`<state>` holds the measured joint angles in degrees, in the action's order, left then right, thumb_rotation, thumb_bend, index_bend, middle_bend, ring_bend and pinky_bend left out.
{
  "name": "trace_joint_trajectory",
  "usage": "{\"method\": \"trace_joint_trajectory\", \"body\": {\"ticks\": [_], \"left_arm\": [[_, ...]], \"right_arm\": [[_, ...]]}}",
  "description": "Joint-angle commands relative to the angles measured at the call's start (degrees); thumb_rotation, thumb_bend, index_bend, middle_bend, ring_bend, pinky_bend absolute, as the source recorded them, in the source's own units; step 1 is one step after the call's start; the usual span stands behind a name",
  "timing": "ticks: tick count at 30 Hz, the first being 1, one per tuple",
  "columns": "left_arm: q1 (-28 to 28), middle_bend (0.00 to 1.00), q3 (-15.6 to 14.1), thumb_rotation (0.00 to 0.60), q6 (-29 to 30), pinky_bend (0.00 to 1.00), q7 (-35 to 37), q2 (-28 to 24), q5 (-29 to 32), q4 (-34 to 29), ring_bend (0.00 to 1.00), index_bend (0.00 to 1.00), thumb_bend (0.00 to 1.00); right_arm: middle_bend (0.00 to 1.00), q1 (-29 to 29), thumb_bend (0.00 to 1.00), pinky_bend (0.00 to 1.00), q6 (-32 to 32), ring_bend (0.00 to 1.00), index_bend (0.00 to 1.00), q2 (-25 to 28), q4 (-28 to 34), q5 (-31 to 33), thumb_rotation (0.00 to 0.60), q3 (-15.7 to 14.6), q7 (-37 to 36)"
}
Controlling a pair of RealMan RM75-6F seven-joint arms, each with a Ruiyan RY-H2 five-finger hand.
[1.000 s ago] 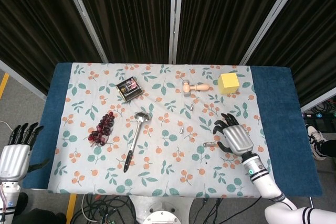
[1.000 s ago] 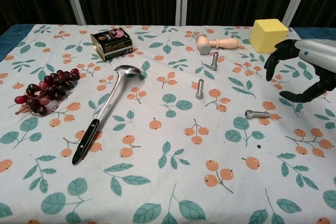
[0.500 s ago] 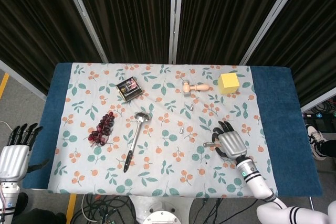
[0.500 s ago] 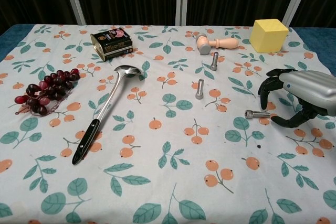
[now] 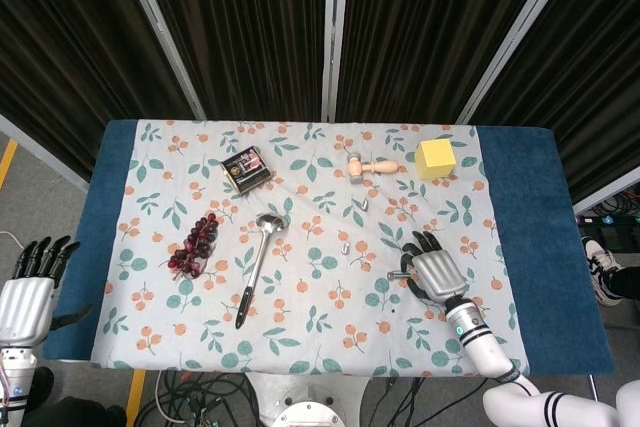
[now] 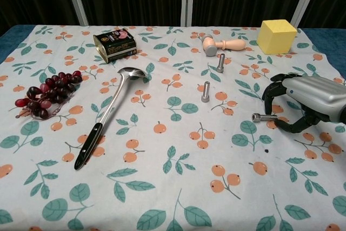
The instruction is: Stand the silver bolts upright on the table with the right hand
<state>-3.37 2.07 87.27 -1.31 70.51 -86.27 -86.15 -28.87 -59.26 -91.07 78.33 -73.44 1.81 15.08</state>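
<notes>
Two silver bolts stand upright: one (image 6: 220, 63) (image 5: 364, 205) near the wooden mallet, one (image 6: 205, 91) (image 5: 345, 246) mid-table. A third silver bolt (image 6: 264, 117) (image 5: 398, 274) lies flat on its side. My right hand (image 6: 305, 102) (image 5: 432, 269) hovers just right of the lying bolt, fingers curved downward and apart around its right end, holding nothing. My left hand (image 5: 30, 285) hangs off the table's left edge, fingers apart, empty.
A yellow cube (image 6: 277, 36) sits at the back right, a wooden mallet (image 6: 221, 44) beside it. A ladle (image 6: 108, 113), grapes (image 6: 47, 92) and a dark tin (image 6: 114, 44) lie on the left half of the floral cloth (image 6: 173, 187).
My right hand has come down and leftward toward the lying bolt, its fingertips now close around the bolt's right end. The bolts and the left hand have not moved.
</notes>
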Motion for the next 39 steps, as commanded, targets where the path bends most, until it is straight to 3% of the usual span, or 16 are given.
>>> {"method": "trace_joint_trajectory", "body": {"ticks": [1,11,24,30,39], "left_arm": [[-0.01,0.09,-0.01,0.6,-0.04,0.0,0.11,0.04,0.01,0.11,0.0,0.15,0.0],[-0.09,0.09,0.03,0.6,-0.11,0.0,0.52,0.21,-0.05,0.56,0.0,0.15,0.0],[0.07,0.09,-0.07,0.6,-0.24,0.0,0.78,0.51,0.28,0.9,0.0,0.15,0.0],[0.2,0.09,-0.16,0.6,-0.44,0.0,0.91,0.47,0.55,0.97,0.0,0.15,0.0],[0.24,0.09,-0.11,0.6,-0.49,0.0,0.79,0.44,0.7,0.88,0.0,0.15,0.0]], "right_arm": [[0.24,0.07,0.32,0.0,0.06,0.0,0.49,-0.2,-0.18,-0.05,0.6,0.09,0.13],[0.26,-0.17,0.36,0.0,-1.91,0.0,0.56,0.71,0.53,-1.25,0.6,1.41,3.36],[0.26,-6.93,0.37,0.0,1.24,0.0,0.57,4.86,2.93,-2.44,0.6,4.04,20.98],[0.25,-8.82,0.37,0.0,2.35,0.0,0.57,3.35,1.36,-2.44,0.6,3.81,25.6],[0.24,-10.33,0.37,0.0,3.94,0.0,0.56,2.71,1.13,-2.93,0.6,2.8,26.84]]}}
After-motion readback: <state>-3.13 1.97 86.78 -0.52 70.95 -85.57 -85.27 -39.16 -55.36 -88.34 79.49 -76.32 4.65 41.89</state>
